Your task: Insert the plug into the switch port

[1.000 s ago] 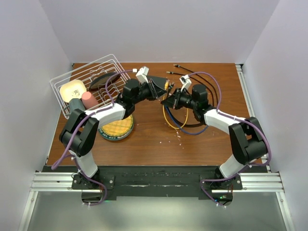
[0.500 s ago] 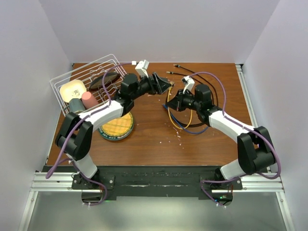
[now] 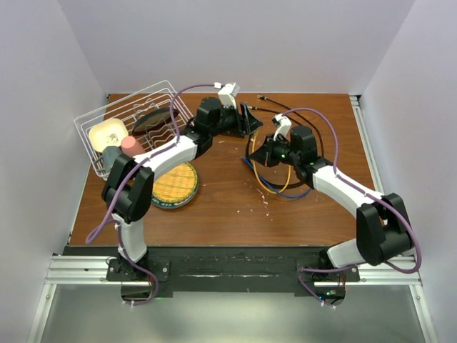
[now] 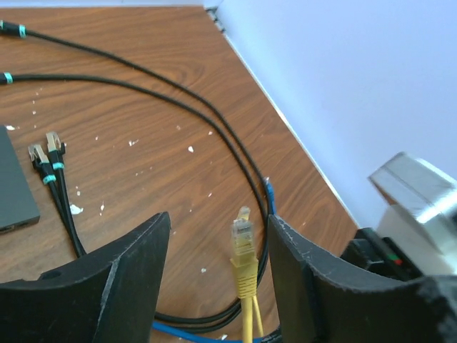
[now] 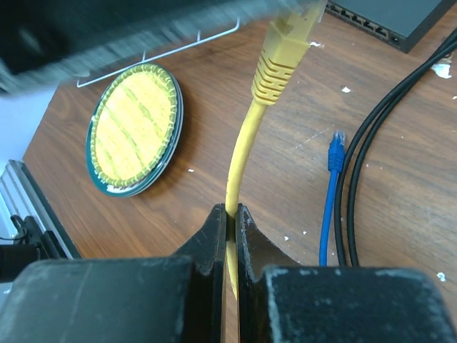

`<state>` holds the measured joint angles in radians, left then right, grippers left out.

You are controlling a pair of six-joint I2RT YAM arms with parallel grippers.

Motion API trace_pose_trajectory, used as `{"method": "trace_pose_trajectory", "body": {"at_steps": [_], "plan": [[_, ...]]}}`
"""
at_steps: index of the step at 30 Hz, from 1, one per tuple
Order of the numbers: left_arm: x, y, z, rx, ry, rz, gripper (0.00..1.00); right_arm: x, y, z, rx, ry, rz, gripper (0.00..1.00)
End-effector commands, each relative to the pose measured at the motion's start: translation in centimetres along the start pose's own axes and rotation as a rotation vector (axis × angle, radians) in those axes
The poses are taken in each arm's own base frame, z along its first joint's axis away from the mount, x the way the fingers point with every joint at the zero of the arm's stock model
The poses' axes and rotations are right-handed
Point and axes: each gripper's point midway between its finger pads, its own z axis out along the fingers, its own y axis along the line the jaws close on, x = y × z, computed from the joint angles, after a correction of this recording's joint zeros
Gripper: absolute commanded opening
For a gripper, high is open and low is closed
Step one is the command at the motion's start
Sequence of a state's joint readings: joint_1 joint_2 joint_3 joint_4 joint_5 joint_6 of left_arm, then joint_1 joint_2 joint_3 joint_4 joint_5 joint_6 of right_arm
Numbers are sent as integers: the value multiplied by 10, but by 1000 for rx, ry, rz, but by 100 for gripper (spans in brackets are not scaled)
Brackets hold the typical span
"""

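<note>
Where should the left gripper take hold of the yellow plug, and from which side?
Probably the ribbed boot just behind the clear tip, closing on its flanks: the yellow plug sits lengthwise between the fingers of the open left gripper, and the right gripper pinches the cable farther back.

The left arm [image 3: 161, 153] stretches long from its base at the near edge toward the middle of the far edge; the left gripper [image 3: 250, 119] is turned rightward with its fingers [image 4: 121, 275] spread wide, the yellow plug between them. The right arm [image 3: 335, 187] elbows out toward the right edge and reaches back to the centre, the right gripper [image 5: 230, 214] pinched tight on a yellow cable [image 5: 278, 64], close to the left gripper but apart
</note>
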<state>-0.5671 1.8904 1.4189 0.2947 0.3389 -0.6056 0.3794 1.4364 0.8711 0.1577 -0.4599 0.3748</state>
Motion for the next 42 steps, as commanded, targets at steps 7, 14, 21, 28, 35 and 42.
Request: {"method": "trace_pose_trajectory", "body": {"at_steps": [7,14,21,28,35,42], "plan": [[9,-22,16,-48,33,155,45,-9,-1,-5,32,-28,-28,0],[9,-13,18,-106,19,140,23,-5,-3,-6,38,-21,-32,0],[1,-3,12,-173,-28,119,0,-2,-4,-10,46,-14,-47,0],[-7,-14,-2,-119,-72,132,0,-11,0,-18,59,-36,-73,9],[-22,-29,-20,-41,-116,137,0,-31,13,-24,29,-64,-107,43],[-30,-42,-41,40,-147,129,0,-53,32,-34,-29,-108,-141,61]]}}
